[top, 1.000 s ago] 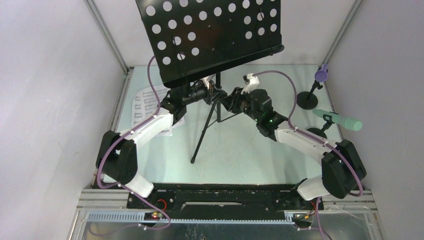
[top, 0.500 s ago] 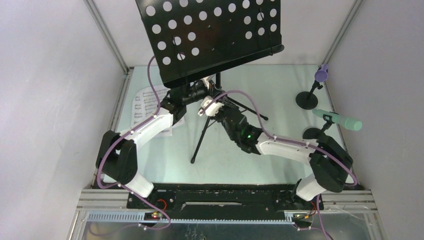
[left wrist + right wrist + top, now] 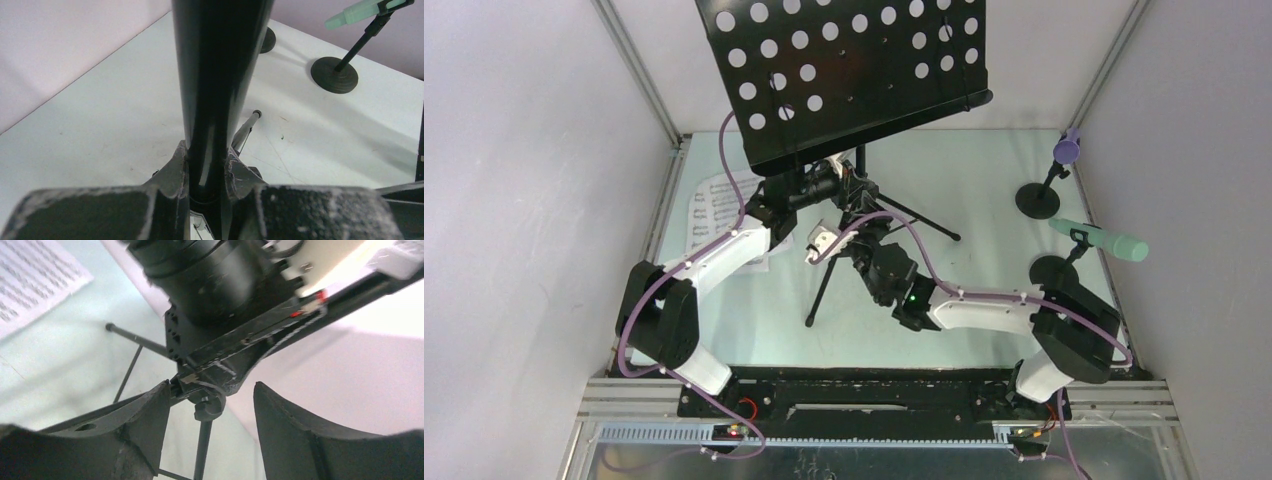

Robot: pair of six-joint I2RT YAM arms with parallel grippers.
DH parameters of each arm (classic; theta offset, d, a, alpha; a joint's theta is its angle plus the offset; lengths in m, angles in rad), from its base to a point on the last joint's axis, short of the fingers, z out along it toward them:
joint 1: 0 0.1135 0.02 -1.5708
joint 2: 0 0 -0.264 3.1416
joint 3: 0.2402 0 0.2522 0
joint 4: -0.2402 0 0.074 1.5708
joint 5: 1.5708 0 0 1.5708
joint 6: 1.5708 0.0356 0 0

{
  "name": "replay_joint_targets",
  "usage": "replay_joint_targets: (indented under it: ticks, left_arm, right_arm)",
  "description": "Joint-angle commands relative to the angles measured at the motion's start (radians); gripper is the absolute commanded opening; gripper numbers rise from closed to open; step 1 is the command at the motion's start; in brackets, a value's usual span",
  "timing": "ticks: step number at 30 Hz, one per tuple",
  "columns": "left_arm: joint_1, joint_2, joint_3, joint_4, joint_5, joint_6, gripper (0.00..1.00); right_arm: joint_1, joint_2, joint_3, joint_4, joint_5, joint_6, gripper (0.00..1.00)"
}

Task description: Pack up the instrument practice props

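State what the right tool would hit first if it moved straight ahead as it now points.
Most likely the rack's leg hub, framed by the right tool's open fingers, just below the left tool; depth is unclear.

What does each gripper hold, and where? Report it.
Left gripper clamps the stand's pole. Right gripper holds nothing; its jaws stand open.

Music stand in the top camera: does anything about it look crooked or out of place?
The perforated plate sits skewed, its lip running at a slant in the top view, with the left gripper shut on the pole. Nothing looks spilled or damaged.
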Motion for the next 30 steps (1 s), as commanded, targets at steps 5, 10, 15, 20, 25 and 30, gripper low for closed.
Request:
replay_joint_targets:
  ticks: [5, 10, 15, 20, 25, 30]
  left_arm:
    - [-0.019, 0.045, -0.021, -0.173, 0.027, -0.01, 0.0]
    - [-0.019, 0.045, -0.021, -0.169, 0.028, -0.011, 0.0]
    - [-0.019, 0.047, -0.018, -0.165, 0.032, -0.011, 0.0]
    - [-0.019, 0.042, -0.023, -0.168, 0.026, -0.01, 0.0]
    - [-0.019, 0.04, -0.022, -0.175, 0.021, -0.011, 0.0]
    - [-0.02, 0.044, -0.022, -0.175, 0.026, -0.011, 0.0]
  right_arm:
    - [-0.017, -0.278, -0.093, -0.179, -0.014, 0.651, 0.73]
    - [-0.217, -0.416, -0.154, -0.359, -0.406, 1.301, 0.93]
    - [-0.358, -0.404, -0.158, -0.4, -0.573, 1.757, 0.92]
    - [-0.466, -0.321, -0.157, -0.308, -0.796, 2.069, 0.88]
    - [-0.497, -0.248, -0.158, -0.239, -0.845, 2.213, 0.87]
    - [-0.521, -0.184, -0.158, -0.176, -0.892, 2.303, 0.82]
